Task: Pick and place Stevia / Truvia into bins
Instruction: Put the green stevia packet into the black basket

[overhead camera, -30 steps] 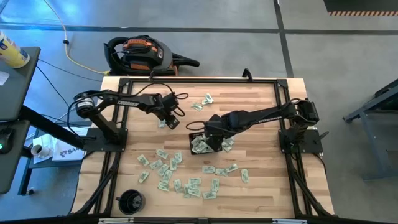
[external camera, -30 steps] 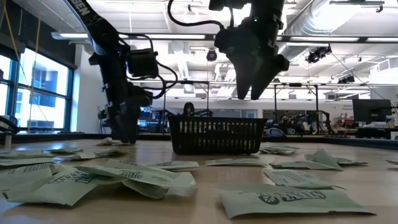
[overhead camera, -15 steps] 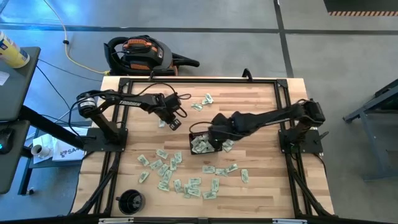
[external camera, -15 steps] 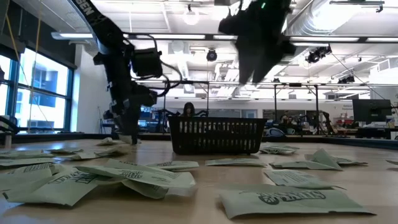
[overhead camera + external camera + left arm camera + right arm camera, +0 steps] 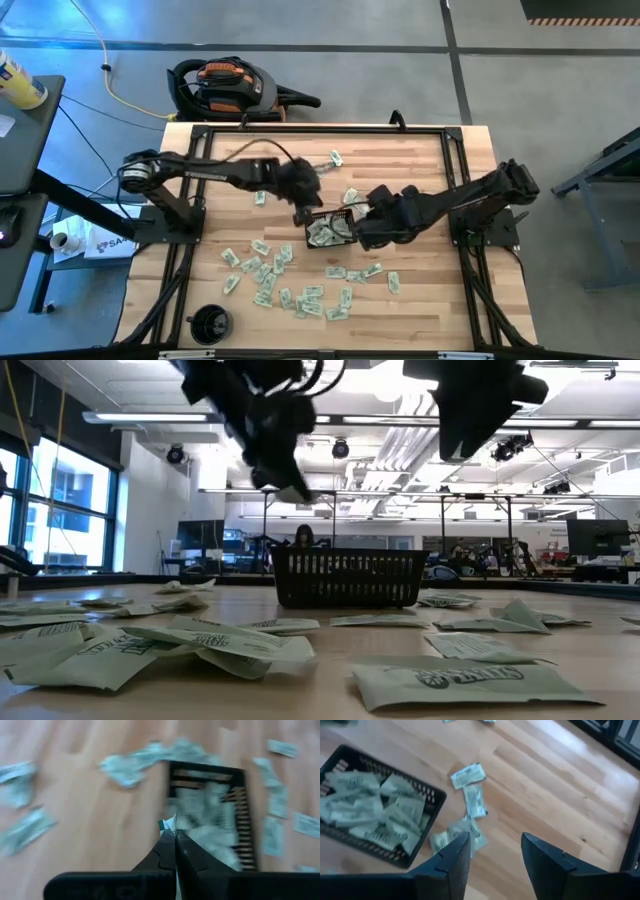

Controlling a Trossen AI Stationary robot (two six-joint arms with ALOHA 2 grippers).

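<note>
The black mesh tray point(image 5: 312, 244) stands mid-table with several pale green sachets in it; it also shows in the low view point(image 5: 348, 578). My left gripper point(image 5: 303, 213) hovers by the tray's far left corner, above the table, shut on one small sachet point(image 5: 168, 824). My right gripper point(image 5: 366, 236) is open and empty, raised just right of the tray point(image 5: 395, 772), over loose sachets point(image 5: 468, 775). Many more sachets point(image 5: 270, 280) lie flat on the table toward its near edge. My left gripper pinches the sachet by one end point(image 5: 170, 827) between the tips of its two fingers. Only a small corner sticks out past the fingertips. The sachet is lifted clear of the table and the tray.
A round black cup point(image 5: 210, 322) stands at the near left corner. More sachets lie right of the tray point(image 5: 360, 270) and toward the far edge point(image 5: 332, 158). A black frame runs around the table. Bare wood lies at the far right.
My left gripper has risen from the table's far left part and gone right toward the tray, carrying a sachet. My right gripper has risen from over the tray and drawn away toward the table's right side, staying open.
</note>
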